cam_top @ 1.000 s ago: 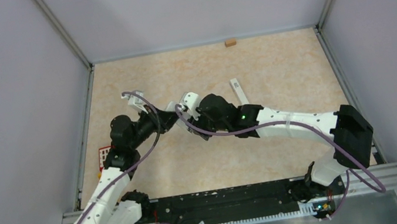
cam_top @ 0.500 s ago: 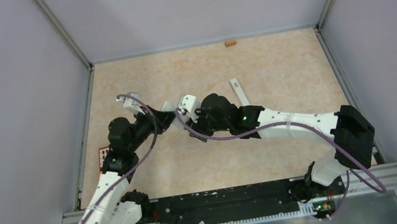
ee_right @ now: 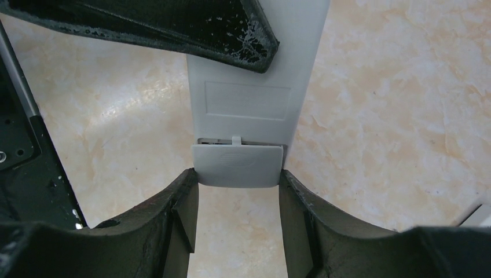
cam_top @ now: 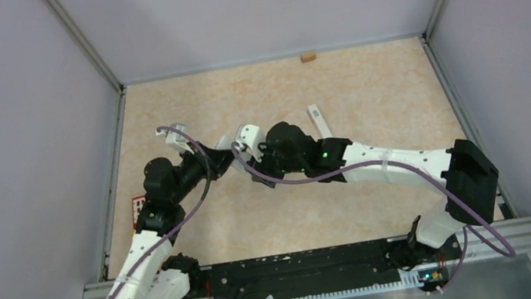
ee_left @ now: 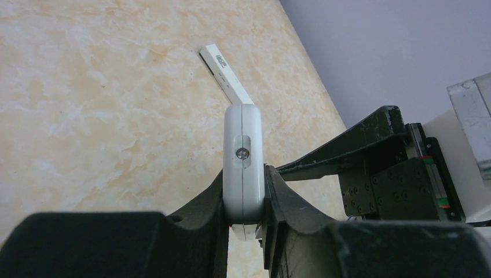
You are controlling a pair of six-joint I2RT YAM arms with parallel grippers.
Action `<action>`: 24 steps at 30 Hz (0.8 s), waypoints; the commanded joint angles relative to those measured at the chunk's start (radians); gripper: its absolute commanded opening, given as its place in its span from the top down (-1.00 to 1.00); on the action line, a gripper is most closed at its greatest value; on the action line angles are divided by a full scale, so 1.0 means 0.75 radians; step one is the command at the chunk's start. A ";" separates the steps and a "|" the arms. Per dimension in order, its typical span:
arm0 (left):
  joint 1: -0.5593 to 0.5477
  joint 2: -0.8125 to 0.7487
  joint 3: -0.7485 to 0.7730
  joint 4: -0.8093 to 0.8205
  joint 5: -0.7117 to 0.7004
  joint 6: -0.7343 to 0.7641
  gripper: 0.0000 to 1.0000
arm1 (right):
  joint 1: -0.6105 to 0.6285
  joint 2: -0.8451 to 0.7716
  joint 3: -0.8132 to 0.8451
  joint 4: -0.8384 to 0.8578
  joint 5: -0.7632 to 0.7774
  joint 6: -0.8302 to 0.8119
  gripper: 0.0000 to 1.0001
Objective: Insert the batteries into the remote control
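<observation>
The white remote control (ee_left: pixel 243 150) is held off the table, edge-on between the jaws of my left gripper (ee_left: pixel 244 194), which is shut on its sides. In the right wrist view the remote's back (ee_right: pixel 249 92) faces the camera. Its battery cover (ee_right: pixel 237 166) sits at the lower end, with a thin gap above it. My right gripper (ee_right: pixel 238 178) is shut on that cover, fingertips touching both its edges. From above, the two grippers meet at the remote (cam_top: pixel 230 144) mid-table. The batteries are out of view.
A second slim white remote (cam_top: pixel 316 120) (ee_left: pixel 224 75) lies on the beige table behind the right arm. A small tan block (cam_top: pixel 307 56) rests against the back wall. A red-and-white card (cam_top: pixel 139 209) lies by the left rail. Enclosure walls stand on three sides.
Both wrists and the remote between them have shifted slightly left. The grips look unchanged.
</observation>
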 commanded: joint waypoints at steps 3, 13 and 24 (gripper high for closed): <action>-0.002 -0.025 0.020 0.085 0.063 0.043 1.00 | -0.002 0.015 0.083 0.002 0.035 0.006 0.13; -0.002 -0.079 0.025 0.058 0.008 0.077 1.00 | -0.001 0.046 0.101 -0.043 0.030 0.013 0.13; -0.002 -0.067 0.025 0.040 -0.004 0.083 1.00 | -0.001 0.019 0.089 0.009 -0.006 0.006 0.13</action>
